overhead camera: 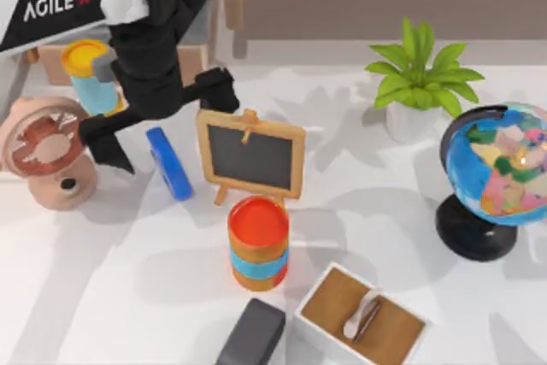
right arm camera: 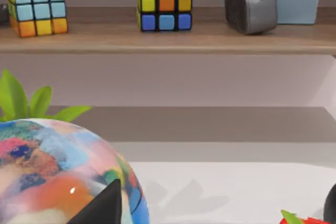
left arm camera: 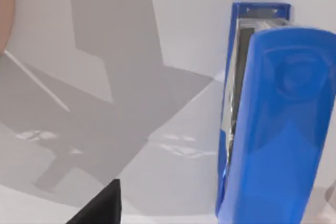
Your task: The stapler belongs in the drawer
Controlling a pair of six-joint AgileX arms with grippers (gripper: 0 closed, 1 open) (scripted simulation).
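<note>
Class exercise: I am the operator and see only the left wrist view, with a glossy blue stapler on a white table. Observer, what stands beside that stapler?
Observer: In the top view, the small bright blue plastic stapler lies just left of a little wood-framed chalkboard on an easel.
Operator: Where is the left hand?
Observer: The left hand hangs open over the stapler's upper end in the top view.
Operator: And the right hand?
Observer: The right hand is close to the multicoloured globe on a black stand.

The left arm bears a black label reading "AGILE X".
</note>
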